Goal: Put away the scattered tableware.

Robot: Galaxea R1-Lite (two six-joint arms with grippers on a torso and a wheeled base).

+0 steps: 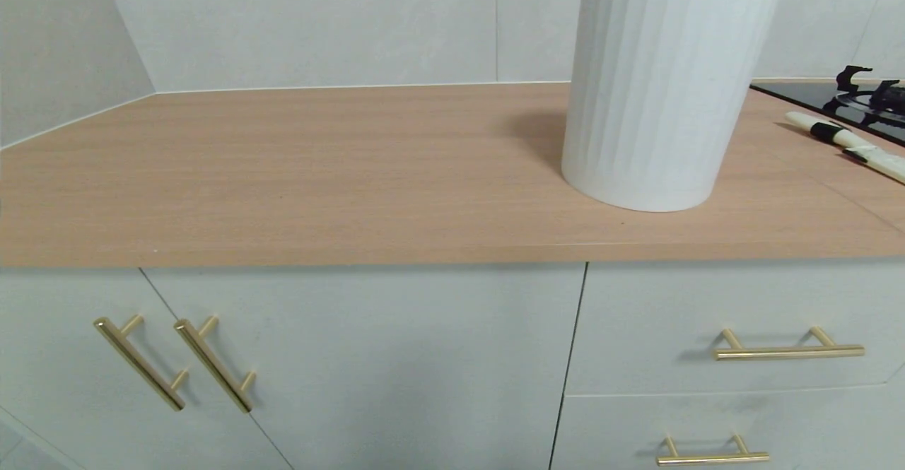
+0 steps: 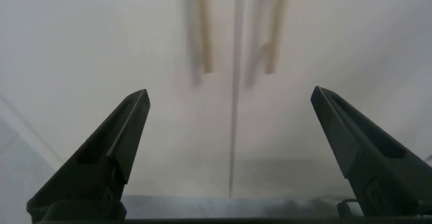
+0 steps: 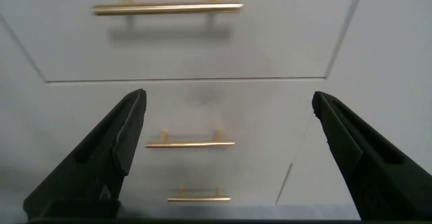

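Observation:
A tall white ribbed container (image 1: 664,81) stands on the wooden countertop (image 1: 339,173) toward the right. A cream utensil with black bands (image 1: 848,143) lies at the far right of the counter beside a black cooktop (image 1: 841,106). My left gripper (image 2: 229,106) is open, facing white cabinet doors with two gold handles (image 2: 202,28). My right gripper (image 3: 229,106) is open too, facing the white drawer fronts with gold bar handles (image 3: 167,9). Nothing is between either pair of fingers.
Below the counter, two cabinet doors carry gold handles (image 1: 138,362) on the left, and stacked drawers with gold handles (image 1: 788,350) sit on the right. White tiled walls meet at the back left corner. A black burner grate (image 1: 873,92) rests on the cooktop.

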